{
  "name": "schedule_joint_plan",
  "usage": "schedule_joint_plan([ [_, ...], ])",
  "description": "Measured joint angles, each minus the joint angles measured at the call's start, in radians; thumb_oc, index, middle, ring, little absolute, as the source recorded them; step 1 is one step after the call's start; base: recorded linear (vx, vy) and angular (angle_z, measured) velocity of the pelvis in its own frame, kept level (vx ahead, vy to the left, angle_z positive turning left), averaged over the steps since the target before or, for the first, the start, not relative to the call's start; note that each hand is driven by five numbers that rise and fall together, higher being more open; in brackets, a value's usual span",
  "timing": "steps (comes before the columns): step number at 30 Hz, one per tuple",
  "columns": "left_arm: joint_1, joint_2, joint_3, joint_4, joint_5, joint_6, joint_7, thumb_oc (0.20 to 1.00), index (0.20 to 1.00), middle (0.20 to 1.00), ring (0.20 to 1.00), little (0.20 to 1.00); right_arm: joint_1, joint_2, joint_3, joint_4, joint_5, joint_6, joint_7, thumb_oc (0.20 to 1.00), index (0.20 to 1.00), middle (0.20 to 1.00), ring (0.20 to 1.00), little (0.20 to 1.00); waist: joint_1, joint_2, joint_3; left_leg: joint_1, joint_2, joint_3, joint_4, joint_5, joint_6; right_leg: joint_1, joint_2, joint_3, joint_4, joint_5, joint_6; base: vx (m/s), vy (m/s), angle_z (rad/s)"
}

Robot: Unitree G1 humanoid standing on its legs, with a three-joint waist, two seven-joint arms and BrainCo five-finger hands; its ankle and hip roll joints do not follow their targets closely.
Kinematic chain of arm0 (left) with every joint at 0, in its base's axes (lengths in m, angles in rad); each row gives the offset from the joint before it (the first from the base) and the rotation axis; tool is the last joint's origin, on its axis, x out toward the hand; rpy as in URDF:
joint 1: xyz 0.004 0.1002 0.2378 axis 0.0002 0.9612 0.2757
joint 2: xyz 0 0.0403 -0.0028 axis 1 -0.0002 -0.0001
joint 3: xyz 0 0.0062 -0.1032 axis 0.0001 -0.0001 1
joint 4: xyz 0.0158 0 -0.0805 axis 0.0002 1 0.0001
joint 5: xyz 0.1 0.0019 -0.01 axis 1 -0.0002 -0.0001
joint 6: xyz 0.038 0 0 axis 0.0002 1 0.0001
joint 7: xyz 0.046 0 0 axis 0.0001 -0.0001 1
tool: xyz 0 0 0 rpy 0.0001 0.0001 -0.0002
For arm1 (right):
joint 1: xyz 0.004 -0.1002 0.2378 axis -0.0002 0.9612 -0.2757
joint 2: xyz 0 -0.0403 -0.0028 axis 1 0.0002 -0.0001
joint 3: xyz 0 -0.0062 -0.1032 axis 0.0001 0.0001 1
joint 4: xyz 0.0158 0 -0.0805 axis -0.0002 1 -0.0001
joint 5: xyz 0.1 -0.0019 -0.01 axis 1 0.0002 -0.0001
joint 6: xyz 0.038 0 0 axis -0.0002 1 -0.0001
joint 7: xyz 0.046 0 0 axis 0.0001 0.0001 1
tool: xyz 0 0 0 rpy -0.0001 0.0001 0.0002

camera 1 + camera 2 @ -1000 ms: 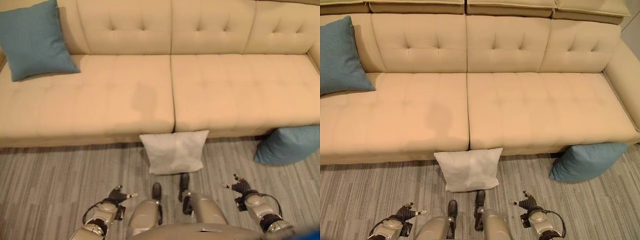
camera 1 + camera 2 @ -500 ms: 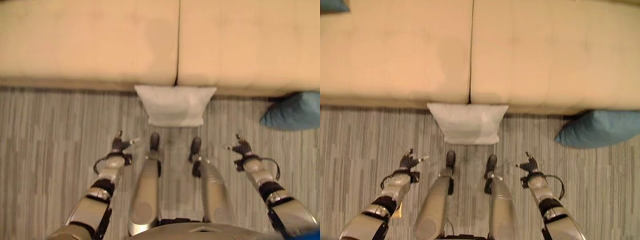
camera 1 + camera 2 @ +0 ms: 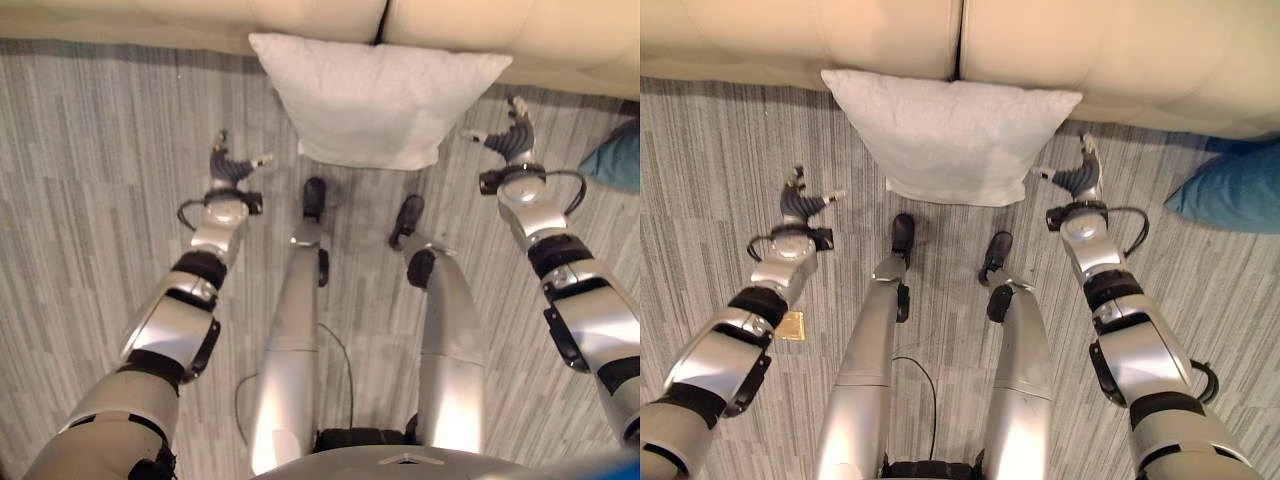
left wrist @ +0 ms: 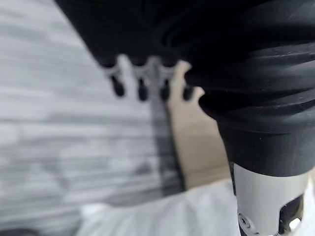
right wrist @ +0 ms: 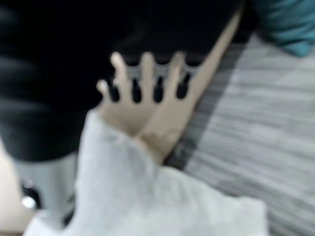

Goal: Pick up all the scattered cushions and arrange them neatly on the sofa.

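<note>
Left hand [image 3: 800, 204] low over the grey striped floor [image 3: 720, 160], left of the white cushion and apart from it, fingers loosely extended, thumb pointing toward the cushion, nothing held; dark fingertips [image 4: 140, 90] in its own wrist view hanging free with floor and the sofa's base beyond them. Small yellowish tag [image 3: 791, 325] flat on the floor just beside the left forearm. In the middle, white cushion [image 3: 952, 135] on the floor, top edge against the front of the beige sofa [image 3: 880, 40], right below the seam between the two seat sections, lower edge reaching out onto the floor. Right hand [image 3: 1076, 178] close beside the cushion's right lower corner, fingers relaxed and spread, thumb toward the cushion, empty; contact with the fabric impossible to judge. Same white fabric large and close past the fingers in the right wrist view. Farther right, blue cushion [image 3: 1232, 192] also on the floor, at the sofa's foot, well apart from the right hand and partly cut off by the frame edge.
</note>
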Motion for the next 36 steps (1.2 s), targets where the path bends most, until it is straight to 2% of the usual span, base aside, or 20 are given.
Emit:
schedule_joint_plan([
  [2, -0.042, 0.014, -0.02, -0.033, -0.021, -0.003, 0.004, 1.0, 1.0, 1.0, 1.0, 1.0, -0.04, -0.038, 0.051, 0.008, 0.0, 0.0, -0.001, 1.0, 1.0, 1.0, 1.0, 1.0, 0.0, -0.001, 0.001, -0.066, -0.002, 0.006, 0.084, -0.032, 0.005, -0.065, -0.005, 0.023, 0.07, -0.02, -0.003, 0.06, 0.024, -0.05],
  [4, -0.091, 0.024, -0.006, -0.063, -0.029, -0.007, 0.004, 1.0, 1.0, 1.0, 1.0, 1.0, -0.079, -0.052, 0.048, -0.001, 0.0, 0.0, -0.003, 1.0, 1.0, 1.0, 1.0, 1.0, -0.011, -0.002, 0.002, -0.118, -0.005, 0.012, 0.129, -0.039, 0.007, -0.11, -0.013, 0.025, 0.104, -0.022, -0.003, 0.06, 0.046, -0.02],
  [10, -0.103, 0.087, -0.024, -0.142, -0.065, -0.01, 0.003, 1.0, 1.0, 1.0, 1.0, 1.0, -0.091, -0.105, 0.053, -0.037, -0.001, 0.001, -0.005, 1.0, 1.0, 1.0, 1.0, 1.0, -0.05, -0.015, -0.01, -0.232, -0.002, 0.051, 0.277, -0.115, 0.04, -0.231, -0.014, 0.088, 0.209, -0.055, 0.004, 0.08, 0.036, -0.13],
  [20, -0.189, 0.086, -0.064, -0.139, -0.071, -0.004, 0.006, 1.0, 1.0, 1.0, 1.0, 1.0, -0.193, -0.142, 0.125, -0.02, -0.002, 0.003, 0.001, 1.0, 1.0, 1.0, 1.0, 1.0, -0.041, -0.014, -0.02, -0.279, -0.003, 0.084, 0.276, -0.115, 0.042, -0.298, -0.008, 0.121, 0.203, -0.042, 0.02, 0.01, 0.002, -0.02],
  [26, -0.257, 0.087, -0.113, -0.139, -0.07, -0.003, 0.008, 1.0, 1.0, 1.0, 1.0, 1.0, -0.273, -0.146, 0.182, 0.007, -0.003, 0.01, 0.005, 1.0, 1.0, 1.0, 1.0, 1.0, -0.026, -0.013, -0.021, -0.307, -0.002, 0.083, 0.29, -0.118, 0.039, -0.329, -0.007, 0.122, 0.221, -0.045, 0.015, 0.0, 0.0, 0.0],
  [31, -0.287, 0.07, -0.122, -0.138, -0.071, 0.003, 0.025, 1.0, 1.0, 1.0, 1.0, 1.0, -0.288, -0.111, 0.186, 0.008, 0.03, 0.015, 0.021, 1.0, 1.0, 1.0, 1.0, 1.0, -0.024, -0.011, -0.022, -0.317, -0.001, 0.085, 0.294, -0.12, 0.037, -0.347, -0.005, 0.13, 0.235, -0.051, 0.004, 0.0, 0.0, 0.0],
  [36, -0.316, 0.024, -0.121, -0.139, -0.107, 0.002, 0.046, 1.0, 1.0, 1.0, 1.0, 1.0, -0.27, 0.009, 0.162, 0.013, 0.149, 0.01, 0.031, 1.0, 1.0, 1.0, 1.0, 1.0, -0.024, -0.008, -0.024, -0.324, 0.002, 0.087, 0.287, -0.114, 0.032, -0.358, 0.0, 0.132, 0.233, -0.047, 0.004, 0.0, 0.0, 0.0],
])
